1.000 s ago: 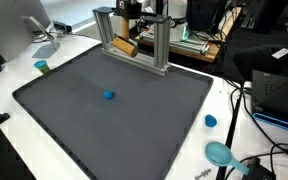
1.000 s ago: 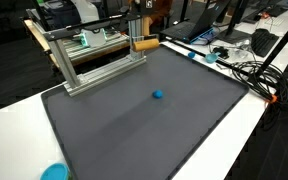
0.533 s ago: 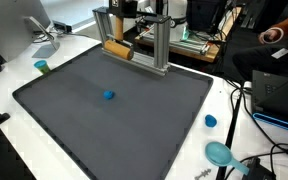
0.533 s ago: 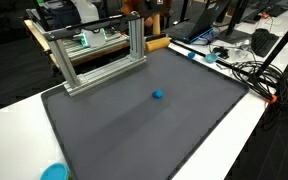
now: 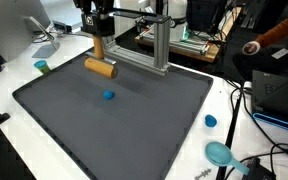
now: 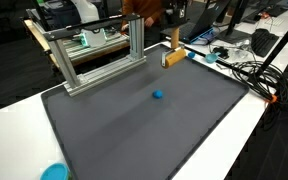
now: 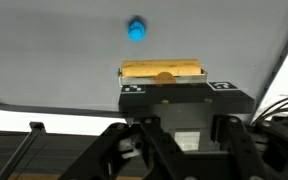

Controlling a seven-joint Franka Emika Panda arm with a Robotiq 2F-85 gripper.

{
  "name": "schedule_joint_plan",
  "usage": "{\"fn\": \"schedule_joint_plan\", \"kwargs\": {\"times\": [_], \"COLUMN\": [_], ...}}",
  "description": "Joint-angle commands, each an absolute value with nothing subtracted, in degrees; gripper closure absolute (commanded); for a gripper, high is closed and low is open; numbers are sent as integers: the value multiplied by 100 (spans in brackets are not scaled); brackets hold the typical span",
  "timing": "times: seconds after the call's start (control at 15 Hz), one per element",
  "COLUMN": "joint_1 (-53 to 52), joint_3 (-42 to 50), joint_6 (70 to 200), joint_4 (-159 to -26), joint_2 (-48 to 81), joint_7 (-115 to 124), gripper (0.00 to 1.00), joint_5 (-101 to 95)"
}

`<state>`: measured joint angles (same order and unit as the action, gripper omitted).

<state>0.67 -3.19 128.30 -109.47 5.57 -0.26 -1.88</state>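
Wrist view: wooden roller (image 7: 162, 70) held crosswise, level above the grey mat (image 7: 44, 50).
Fingers (image 5: 98, 46): pinching the roller by its handle.
Blue piece (image 7: 136, 29): at 12 o'clock, apart.

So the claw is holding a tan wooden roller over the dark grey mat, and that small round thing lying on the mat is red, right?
Not quite: the small round thing is blue, not red, as the wrist view shows. The rest holds: the claw grips the tan wooden roller over the dark grey mat.
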Motion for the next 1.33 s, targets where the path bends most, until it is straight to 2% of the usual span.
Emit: {"fn": "schedule_joint_plan", "kwargs": {"times": [0.0, 0.13, 0.2, 0.27, 0.6, 0.67, 1.27], "joint_1": [161, 285, 153, 181, 140, 140, 249], "joint_3": [-122, -142, -85, -72, -72, -72, 103], "joint_6": [12465, 12334, 12658, 12647, 12649, 12649, 13603], "joint_4": [-10105, -10009, -10359, -10312, -10323, -10323, -11630], "joint_2": [1347, 1443, 1323, 1407, 1436, 1436, 892], "joint_7": [-244, -435, -174, -218, -205, -205, -190], "gripper": [77, 77, 77, 52, 52, 77, 77], "joint_5": [126, 604, 184, 226, 214, 214, 189]}}
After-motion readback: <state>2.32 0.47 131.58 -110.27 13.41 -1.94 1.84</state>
